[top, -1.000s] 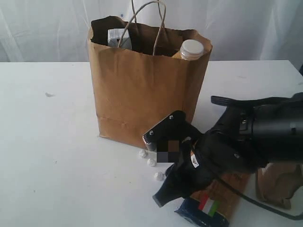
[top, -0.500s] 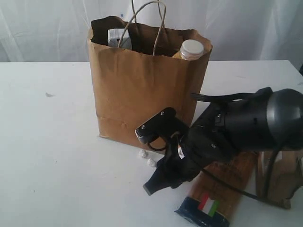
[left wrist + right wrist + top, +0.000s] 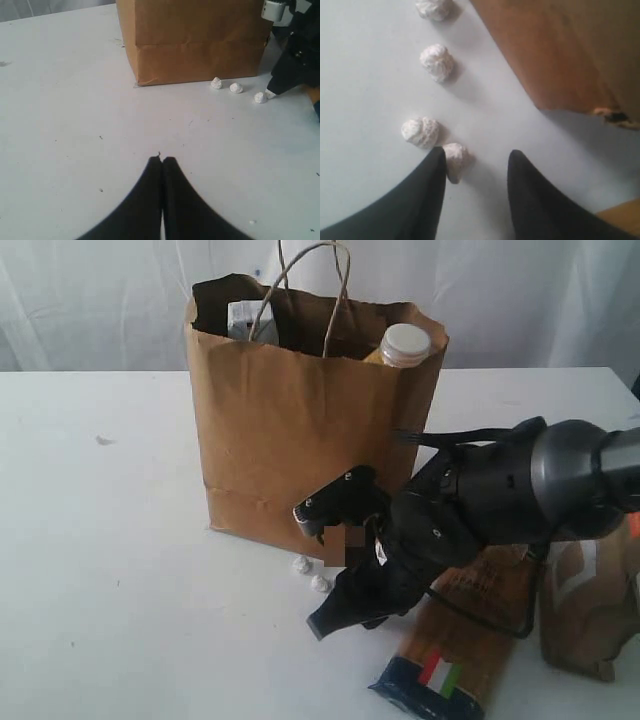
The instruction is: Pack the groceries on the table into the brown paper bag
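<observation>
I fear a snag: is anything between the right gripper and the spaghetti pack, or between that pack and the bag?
Nothing visible does. The right gripper is beside the spaghetti pack, white bits on its other side. A carton and a bottle leave room in the bag.

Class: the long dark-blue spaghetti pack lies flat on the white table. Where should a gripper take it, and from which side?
Take the dark-blue spaghetti pack across its narrow width near mid-length, from above. It lies flat, long and slim, so jaws probably span only the short way, and a middle hold should keep it level.
</observation>
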Tool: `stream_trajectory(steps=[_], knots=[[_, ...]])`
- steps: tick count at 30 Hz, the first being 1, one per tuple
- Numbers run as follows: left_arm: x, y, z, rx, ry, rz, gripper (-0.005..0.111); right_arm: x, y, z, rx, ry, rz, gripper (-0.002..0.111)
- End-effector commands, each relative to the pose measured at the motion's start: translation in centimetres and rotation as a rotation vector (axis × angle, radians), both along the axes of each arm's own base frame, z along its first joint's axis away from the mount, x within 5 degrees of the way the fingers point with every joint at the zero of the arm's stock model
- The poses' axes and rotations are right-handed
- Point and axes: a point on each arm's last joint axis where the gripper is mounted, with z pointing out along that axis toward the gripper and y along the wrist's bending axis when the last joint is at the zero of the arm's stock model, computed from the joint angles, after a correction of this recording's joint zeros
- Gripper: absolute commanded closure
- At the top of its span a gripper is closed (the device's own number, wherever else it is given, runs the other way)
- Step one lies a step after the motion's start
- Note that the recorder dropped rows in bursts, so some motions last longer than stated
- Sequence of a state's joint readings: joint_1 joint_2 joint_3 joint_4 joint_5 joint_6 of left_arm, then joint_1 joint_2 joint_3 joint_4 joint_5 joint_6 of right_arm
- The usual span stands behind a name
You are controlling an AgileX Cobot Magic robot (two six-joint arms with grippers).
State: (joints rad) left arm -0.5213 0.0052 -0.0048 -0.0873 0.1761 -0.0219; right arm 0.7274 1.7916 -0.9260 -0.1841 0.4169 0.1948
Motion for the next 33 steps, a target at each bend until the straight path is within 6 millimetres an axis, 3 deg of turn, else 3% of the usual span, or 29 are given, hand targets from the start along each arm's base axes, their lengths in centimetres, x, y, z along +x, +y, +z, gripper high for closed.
stream_trajectory(steps=[1, 30, 33], knots=[[-0.02, -0.01, -0.12, -0.007, 0.002, 0.000, 0.107, 0.34, 0.12, -0.49, -0.006, 0.015, -0.011, 0.070], [-0.02, -0.01, -0.12, -0.007, 0.002, 0.000, 0.107, 0.15, 0.77, -1.13, 0.046, 0.068, -0.013, 0.070], [-0.02, -0.01, -0.12, -0.007, 0.002, 0.000, 0.107, 0.18, 0.72, -1.26, 0.042, 0.072, -0.015, 0.079]])
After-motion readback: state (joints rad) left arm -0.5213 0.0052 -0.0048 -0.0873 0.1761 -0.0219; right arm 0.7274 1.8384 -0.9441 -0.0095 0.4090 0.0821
